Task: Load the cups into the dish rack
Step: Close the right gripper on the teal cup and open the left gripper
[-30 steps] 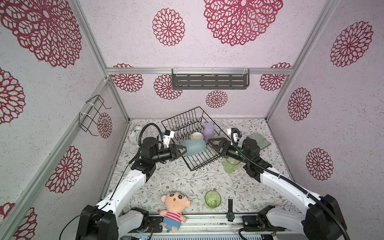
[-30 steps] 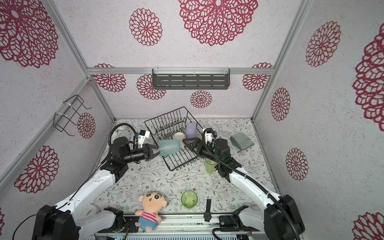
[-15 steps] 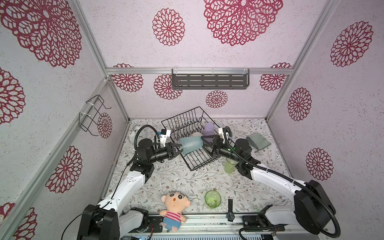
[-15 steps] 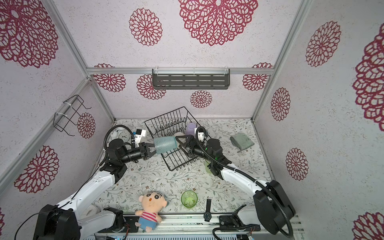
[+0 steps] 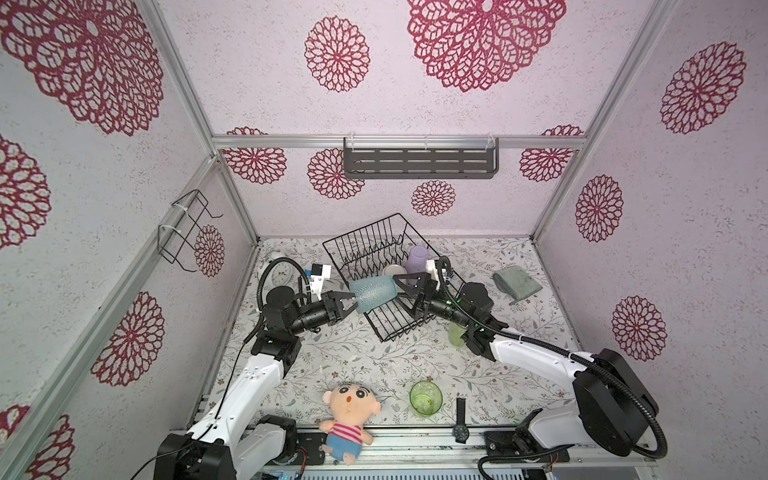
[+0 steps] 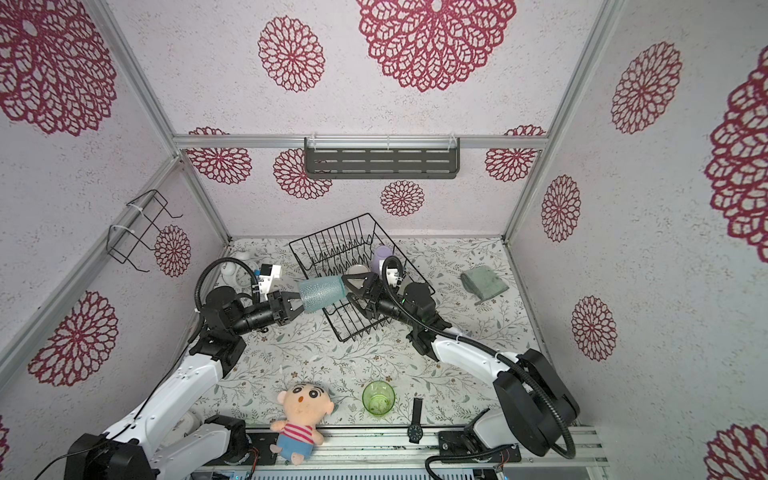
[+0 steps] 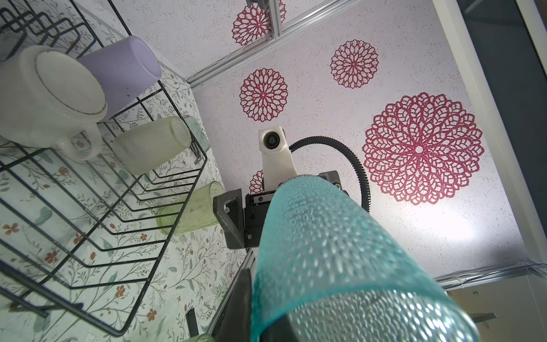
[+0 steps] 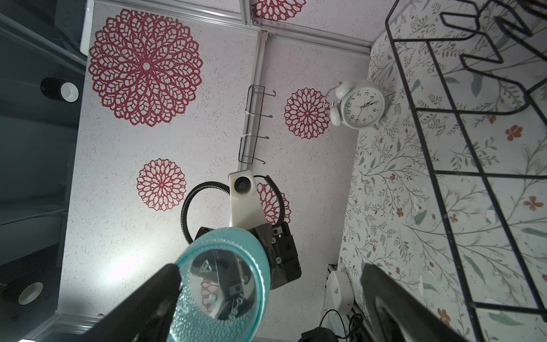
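Gripping teal tumbler (image 5: 374, 294) by its open end with left jaws, clamped tight on the wall; held sideways off the desk (image 5: 353, 365), centre of both top views, crossing left edge of dish rack (image 5: 361, 230). Straddling its closed end with right jaws, spread wide, not closed on anything; in right wrist view one finger (image 8: 139, 305) overlapping the base, other well apart, contact unclear. Sitting inside rack, upper centre: lilac tumbler (image 5: 417, 257), white mug (image 7: 50, 94), frosted beige tumbler (image 7: 151, 145). Resting on desk just right of rack, partly behind right arm: green tumbler (image 5: 456, 334). Standing upright at lower centre, near plush doll (image 5: 349, 415): second green tumbler (image 5: 425, 397).
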Controlling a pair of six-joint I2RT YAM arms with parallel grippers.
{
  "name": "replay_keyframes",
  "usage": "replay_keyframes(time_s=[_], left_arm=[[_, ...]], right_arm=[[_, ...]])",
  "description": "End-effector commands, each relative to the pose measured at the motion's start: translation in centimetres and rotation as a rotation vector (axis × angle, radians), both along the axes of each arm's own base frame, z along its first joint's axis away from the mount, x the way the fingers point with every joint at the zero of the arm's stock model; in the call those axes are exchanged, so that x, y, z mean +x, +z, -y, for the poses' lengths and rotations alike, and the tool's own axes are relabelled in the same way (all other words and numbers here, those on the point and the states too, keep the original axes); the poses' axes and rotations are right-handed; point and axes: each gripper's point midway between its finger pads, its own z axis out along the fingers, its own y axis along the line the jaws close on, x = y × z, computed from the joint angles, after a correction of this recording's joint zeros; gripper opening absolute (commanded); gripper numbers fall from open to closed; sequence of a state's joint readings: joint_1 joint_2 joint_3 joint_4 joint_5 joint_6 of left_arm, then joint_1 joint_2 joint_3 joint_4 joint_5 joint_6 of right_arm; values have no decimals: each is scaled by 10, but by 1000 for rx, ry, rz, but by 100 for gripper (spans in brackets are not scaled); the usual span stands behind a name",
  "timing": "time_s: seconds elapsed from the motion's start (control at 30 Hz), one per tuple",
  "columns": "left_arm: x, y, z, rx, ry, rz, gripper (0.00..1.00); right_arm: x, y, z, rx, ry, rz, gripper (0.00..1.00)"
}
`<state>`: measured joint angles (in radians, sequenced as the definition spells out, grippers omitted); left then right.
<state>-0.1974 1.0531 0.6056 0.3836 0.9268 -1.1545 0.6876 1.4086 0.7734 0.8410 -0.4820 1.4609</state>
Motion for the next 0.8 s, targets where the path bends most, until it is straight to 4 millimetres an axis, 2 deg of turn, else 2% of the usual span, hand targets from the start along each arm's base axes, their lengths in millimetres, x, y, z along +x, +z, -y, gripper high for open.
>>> replay_keyframes(time_s=[0.0, 0.33, 0.5, 0.77], left_arm=[[-7, -6, 1, 11, -27, -8, 0], [-11, 0, -2, 2, -5, 35, 0], [-8, -3, -3, 12, 8, 31, 0], [1, -11, -1, 6, 8, 1, 0]], right_arm=[[-4, 32, 5, 92, -21, 88, 99], [16, 6, 35, 93, -163, 0, 99], [7, 20, 20, 62, -78, 80, 99], [-9, 46, 4, 131, 16, 172, 99]])
